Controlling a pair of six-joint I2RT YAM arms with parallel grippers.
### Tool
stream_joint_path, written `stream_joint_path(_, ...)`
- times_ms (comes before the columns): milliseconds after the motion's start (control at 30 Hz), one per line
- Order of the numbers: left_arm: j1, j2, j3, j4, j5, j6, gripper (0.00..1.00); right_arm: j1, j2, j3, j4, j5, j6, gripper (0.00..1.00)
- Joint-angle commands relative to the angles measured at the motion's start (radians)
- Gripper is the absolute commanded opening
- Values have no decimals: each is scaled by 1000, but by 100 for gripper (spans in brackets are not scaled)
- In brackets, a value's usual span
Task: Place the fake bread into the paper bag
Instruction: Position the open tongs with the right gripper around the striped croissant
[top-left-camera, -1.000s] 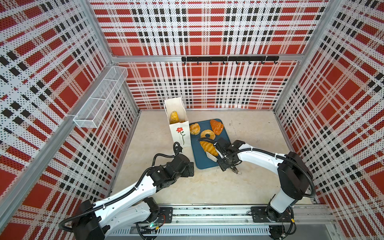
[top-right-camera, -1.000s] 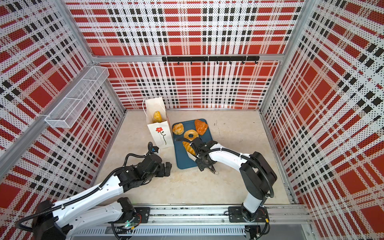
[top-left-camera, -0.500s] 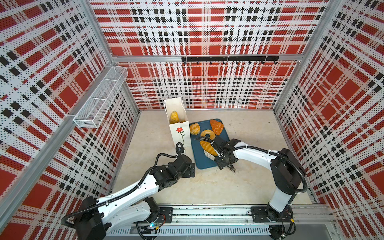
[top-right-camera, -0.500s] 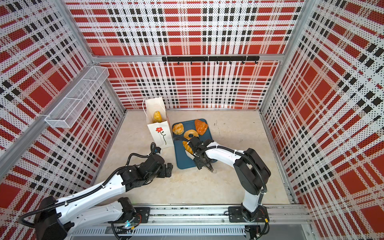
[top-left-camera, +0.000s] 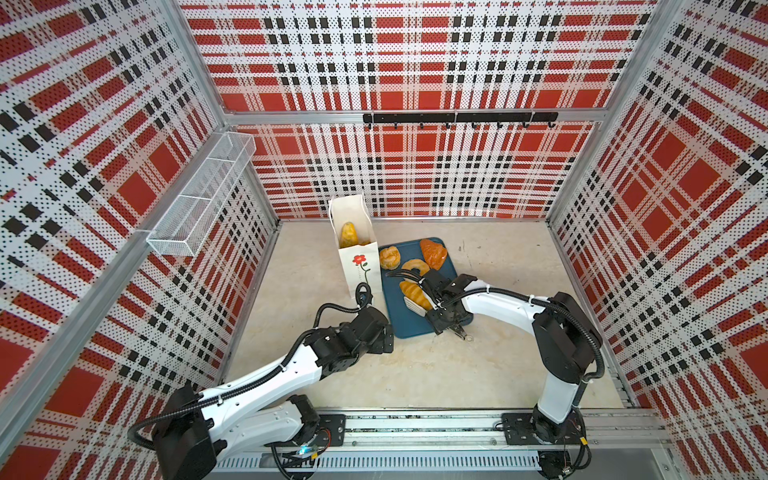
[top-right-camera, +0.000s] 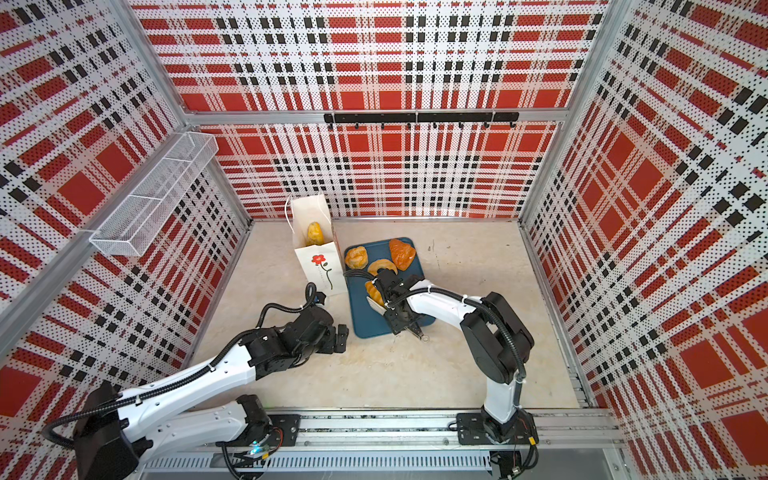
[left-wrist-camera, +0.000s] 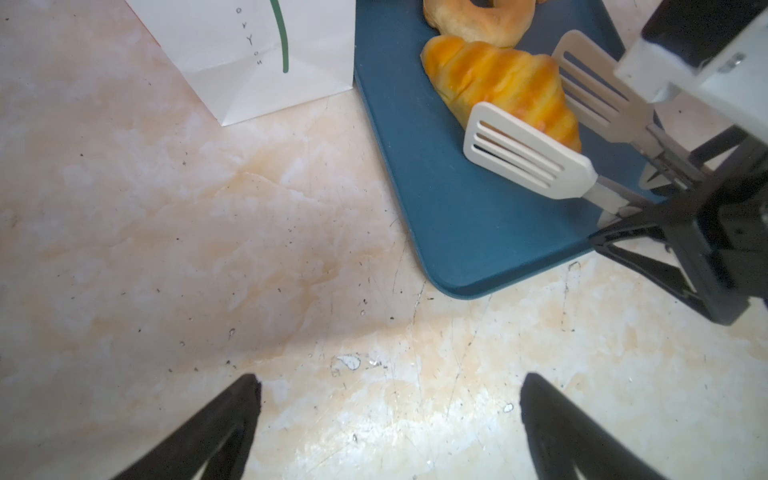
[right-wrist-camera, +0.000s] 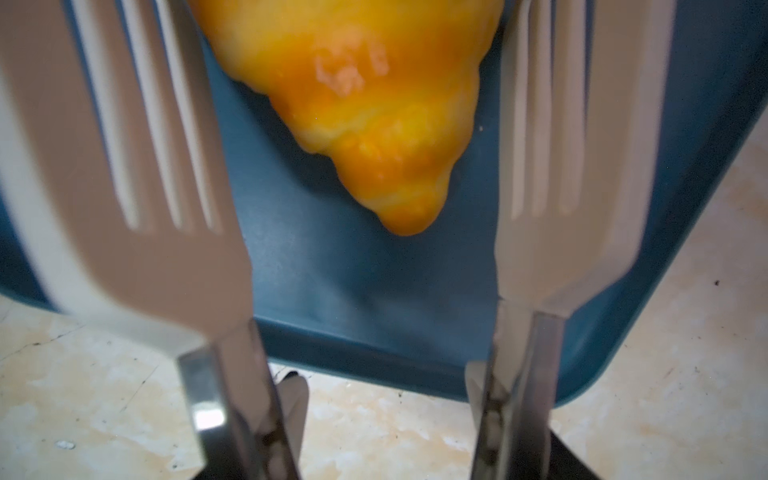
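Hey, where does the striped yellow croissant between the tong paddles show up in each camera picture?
Top view: croissant on the blue tray, right of the paper bag.
Top view: same spot, beside the right arm's wrist.
Left wrist: in the picture's upper right, between the white tongs paddles.
Right wrist: top centre of the picture, tip between the paddles.
Shared landmark: the blue tray.

Both top views look steeply down over the whole cell; both wrist views, close, share the tray (left-wrist-camera: 449, 216) and croissant (left-wrist-camera: 498, 83).
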Motion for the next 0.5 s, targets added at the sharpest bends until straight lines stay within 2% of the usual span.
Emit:
stream_joint_path(0,-8,6,35,3,-33,-3,99,-7,16,39,17,-3,-24,67)
stream_joint_path(233,-7,1,39,4,-41,-6,99,-14,10,36,4,-24,-41,62)
stream_joint_path(467,-7,-14,40,1,-51,-6,99,-21,-16,18,2,-42,-50,47)
